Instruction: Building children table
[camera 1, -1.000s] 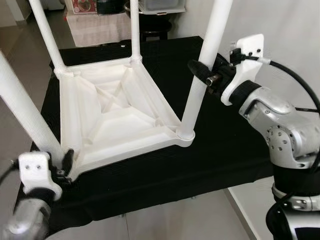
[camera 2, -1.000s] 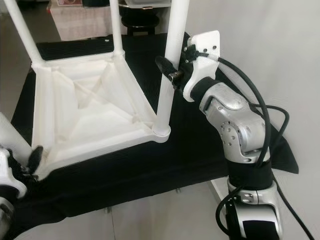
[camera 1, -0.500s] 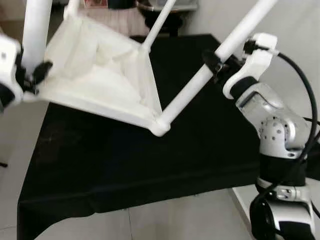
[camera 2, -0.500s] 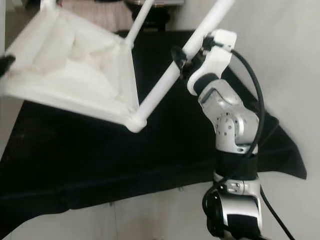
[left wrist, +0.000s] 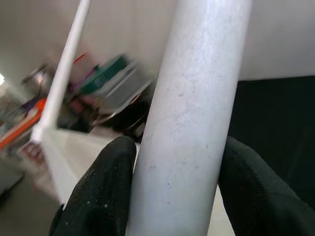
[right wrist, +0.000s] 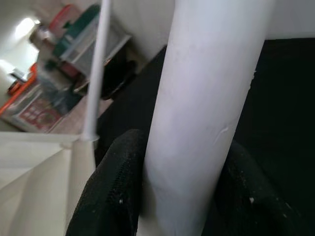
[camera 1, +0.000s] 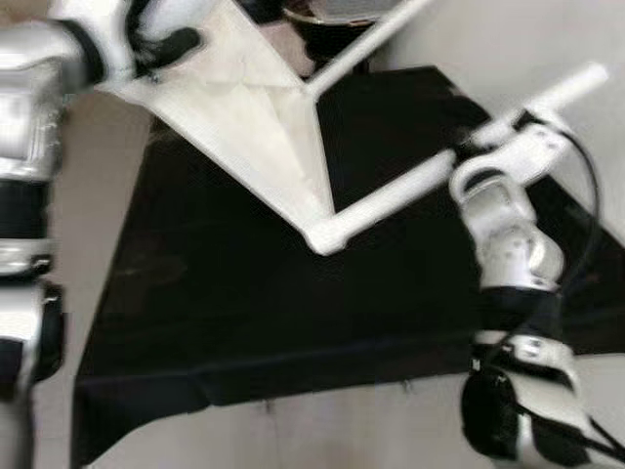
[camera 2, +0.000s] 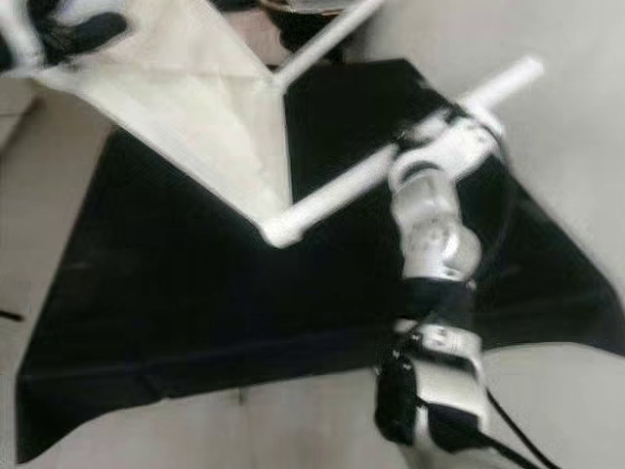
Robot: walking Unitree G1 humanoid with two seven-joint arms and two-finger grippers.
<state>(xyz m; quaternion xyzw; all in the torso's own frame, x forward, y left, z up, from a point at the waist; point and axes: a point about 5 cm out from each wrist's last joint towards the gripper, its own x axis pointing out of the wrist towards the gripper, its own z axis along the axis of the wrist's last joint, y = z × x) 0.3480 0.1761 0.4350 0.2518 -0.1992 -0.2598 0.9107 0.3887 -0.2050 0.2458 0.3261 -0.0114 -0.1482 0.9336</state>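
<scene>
No brand, label or writing can be read on anything; the head views are blurred. The white children table (camera 1: 256,117) is lifted and tipped steeply, its ribbed underside facing the camera, and it does not clearly touch the black-covered table (camera 1: 244,293) below. One corner of the top (camera 1: 324,239) hangs lowest, over the middle of the black cloth. The left gripper (left wrist: 172,196) is raised high at the robot's left, its two black fingers (left wrist: 106,191) closed against either side of a thick white leg (left wrist: 192,113). The right gripper (right wrist: 182,196) is likewise closed around another white leg (camera 1: 410,191), which runs from the low corner up past the silver right arm (camera 1: 503,230) toward the pale wall (camera 1: 547,39); that leg's free end (camera 1: 586,76) is near the wall. A thinner-looking far leg (camera 1: 366,39) slants away behind. The cloth's front edge (camera 1: 293,381) drapes over light floor (camera 1: 322,430). Beyond the table's far edge stand blurred storage bins and household clutter (right wrist: 59,64).
</scene>
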